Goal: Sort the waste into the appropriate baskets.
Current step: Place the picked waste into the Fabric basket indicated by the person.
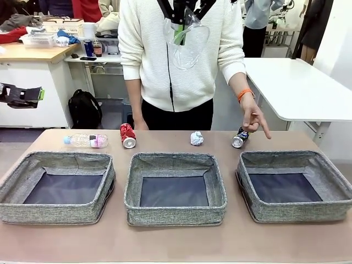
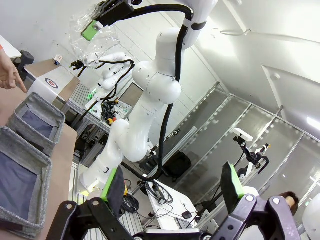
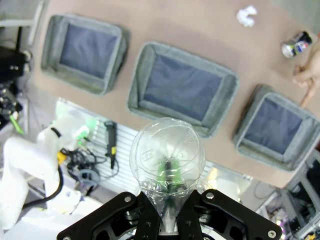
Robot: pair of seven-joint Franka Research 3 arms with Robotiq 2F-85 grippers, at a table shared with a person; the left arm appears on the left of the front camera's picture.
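Front view: at top centre the right gripper (image 1: 180, 22) pinches a clear cup (image 1: 188, 41). A hand (image 1: 254, 118) beside the dark can (image 1: 240, 138) (right of centre) points at the right basket.
Left wrist view: the left gripper (image 2: 171, 181) gapes wide along the bottom edge.
Right wrist view: the cup sits at lower centre, clamped, above three baskets (image 3: 138, 75).

Front: close at the table (image 1: 165, 245) edge, facing across three baskets (image 1: 175, 187) toward the person (image 1: 176, 55).
Left wrist: off to the side, tilted up at the right arm (image 2: 155, 85).
Right wrist: high overhead, looking down.
Shared: baskets, pointing hand (image 1: 254, 118).
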